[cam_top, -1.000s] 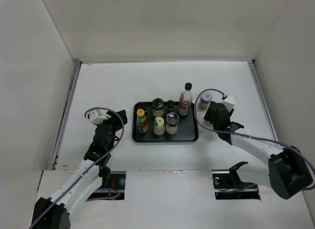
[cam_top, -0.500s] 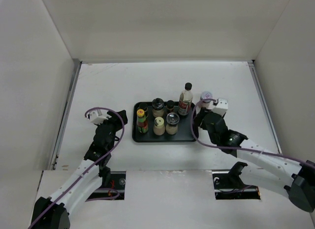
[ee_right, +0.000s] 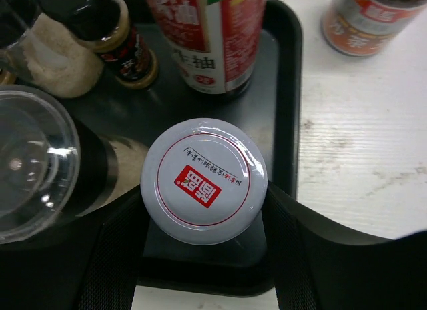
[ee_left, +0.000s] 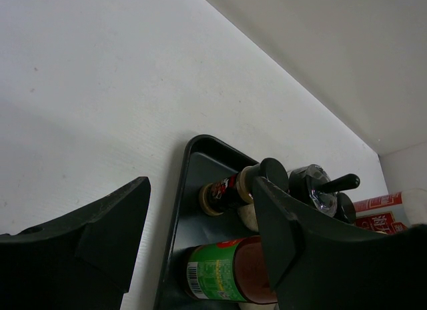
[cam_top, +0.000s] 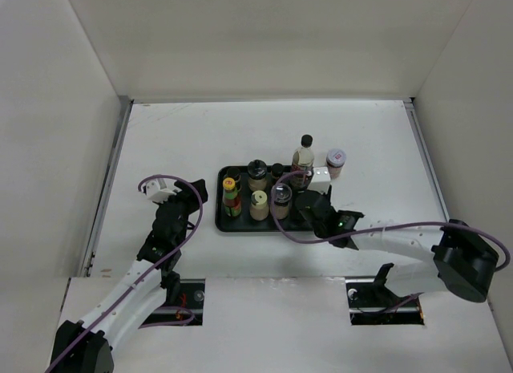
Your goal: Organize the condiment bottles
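Right hand (ee_right: 203, 210) pinches a white-lidded jar (ee_right: 203, 180) by its sides, low in the wrist frame, over the right front corner of the black tray (ee_right: 277, 123). The lid hides whether the jar's base touches the tray, and overhead the arm covers this jar completely. Left hand (ee_left: 200, 190) is spread with nothing in it, over the tabletop (ee_left: 100, 90) left of the tray; its dark fingers (ee_left: 293, 243) block part of the bottles behind them.

Overhead, seven bottles show on the tray: a tall clear bottle (cam_top: 302, 160), a yellow-capped sauce bottle (cam_top: 231, 195), a black-lidded jar (cam_top: 256, 172), two small black-capped bottles (cam_top: 276, 174), a pale-lidded jar (cam_top: 258, 204) and a clear-lidded jar (cam_top: 280, 198). One red-labelled jar (cam_top: 335, 159) stands on the tabletop by the tray's upper right corner. Nine bottles in all, one tray.
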Available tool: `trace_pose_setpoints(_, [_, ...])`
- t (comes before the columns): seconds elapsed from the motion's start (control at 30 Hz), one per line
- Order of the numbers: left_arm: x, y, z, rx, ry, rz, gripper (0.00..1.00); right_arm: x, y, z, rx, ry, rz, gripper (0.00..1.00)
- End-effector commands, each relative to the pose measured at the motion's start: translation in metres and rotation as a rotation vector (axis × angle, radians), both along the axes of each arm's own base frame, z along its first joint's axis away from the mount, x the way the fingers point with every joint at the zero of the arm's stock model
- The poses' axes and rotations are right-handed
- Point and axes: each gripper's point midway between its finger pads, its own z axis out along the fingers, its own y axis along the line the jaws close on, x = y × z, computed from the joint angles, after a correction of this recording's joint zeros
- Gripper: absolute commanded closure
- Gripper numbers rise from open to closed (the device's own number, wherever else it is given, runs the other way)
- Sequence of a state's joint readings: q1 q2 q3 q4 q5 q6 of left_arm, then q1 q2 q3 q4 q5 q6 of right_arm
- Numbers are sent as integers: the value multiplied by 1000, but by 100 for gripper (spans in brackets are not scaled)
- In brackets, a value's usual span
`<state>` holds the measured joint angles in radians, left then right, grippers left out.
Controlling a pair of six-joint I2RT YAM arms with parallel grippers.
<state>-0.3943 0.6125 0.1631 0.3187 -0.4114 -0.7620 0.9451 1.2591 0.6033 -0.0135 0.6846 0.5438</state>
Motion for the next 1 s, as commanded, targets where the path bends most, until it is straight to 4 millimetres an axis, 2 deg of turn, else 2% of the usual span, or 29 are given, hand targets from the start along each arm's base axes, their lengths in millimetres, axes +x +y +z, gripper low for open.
trace_pose_setpoints(0.0, [1,0,11,-6,-48,4,39,24,40,58,180,-146,-17,51])
trace_pose_setpoints(0.43, [1,0,11,-6,-48,2,39,29,84,41,156,-114,24,51])
trace_pose_setpoints(0.5, [1,1,11,-5,-50,7,39,31,88,39,149,-114,28,47])
trace_pose_setpoints(0.57, [1,3,12,-5,-53,10,39,30,90,38,142,-113,33,37])
trace_pose_setpoints(0.63, [1,3,12,-5,-54,11,39,27,88,43,140,-123,29,25])
trace_pose_setpoints(0.77, [1,2,11,-3,-48,8,39,22,75,57,150,-147,18,18])
trace_pose_setpoints(0.9, [2,2,10,-2,-47,10,39,14,59,80,178,-171,16,15])
trace_pose_setpoints(0.97, [1,3,11,-3,-50,13,39,9,47,94,199,-188,11,19])
